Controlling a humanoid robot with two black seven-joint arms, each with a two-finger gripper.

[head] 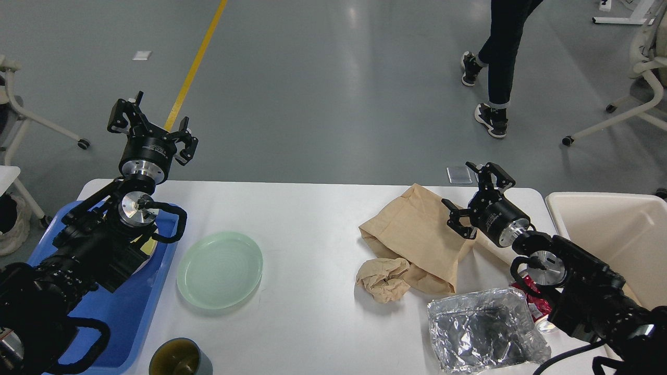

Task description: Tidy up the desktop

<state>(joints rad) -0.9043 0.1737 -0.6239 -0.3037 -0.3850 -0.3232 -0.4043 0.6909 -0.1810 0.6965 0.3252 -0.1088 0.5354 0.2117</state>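
The white desktop point(312, 208) fills the lower part of the head view. On it lie a pale green plate point(220, 270), a tan paper bag point(417, 234) with a crumpled paper ball point(383, 278) beside it, a crinkled foil wrapper point(484, 328) and a dark cup point(180, 357). My left gripper point(151, 127) is raised above the table's far left corner, open and empty. Open and empty too, my right gripper point(477, 195) hovers over the bag's right edge.
A blue tray point(125, 312) sits on the left end under my left arm. A cream bin point(609, 229) stands off the right end. A red wrapper point(531, 297) peeks out under my right arm. A person point(497, 67) walks on the floor beyond.
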